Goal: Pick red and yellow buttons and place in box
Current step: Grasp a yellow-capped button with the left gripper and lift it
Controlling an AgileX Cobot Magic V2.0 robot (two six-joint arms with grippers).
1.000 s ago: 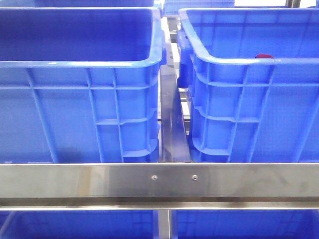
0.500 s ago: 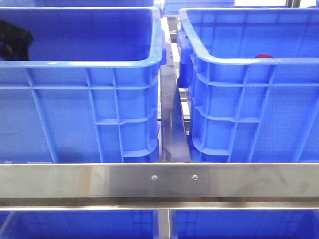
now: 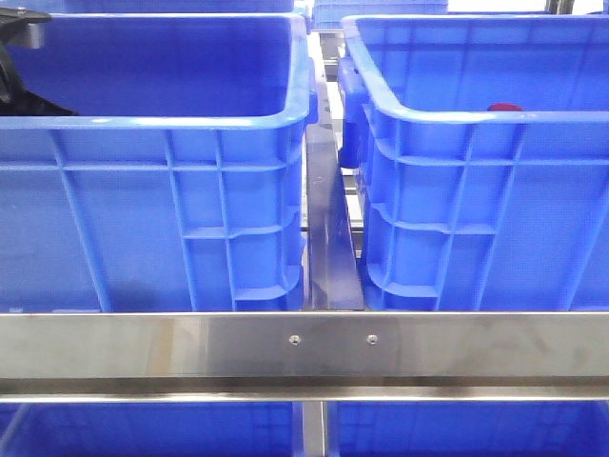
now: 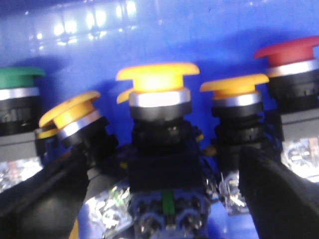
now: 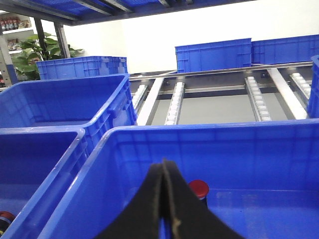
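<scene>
— Why was the left gripper (image 4: 164,199) down inside the left crate (image 3: 152,124)?

— That crate held the supply. In the wrist view its fingers (image 4: 45,199) stood spread wide to either side of a yellow button (image 4: 158,79), not touching it, which reads as lining up for a grasp. Crowded beside it were another yellow button (image 4: 70,110), a third yellow button (image 4: 234,84), a red button (image 4: 289,50) and a green button (image 4: 17,78), all standing caps up on black bases.

— And the right gripper (image 5: 164,199)?

— Its fingers were pressed together with nothing between them, held above the right crate (image 5: 209,132), probably waiting its turn.

— So was anything delivered?

— One red button (image 5: 199,188) sat on that crate's floor near the far wall; its cap also peeked over the rim in the front view. I'd judge that crate the box, with a yellow button yet to come.

— What's the risk?

— The neighbours stood so close that the closing fingers could nudge or catch them.
</scene>
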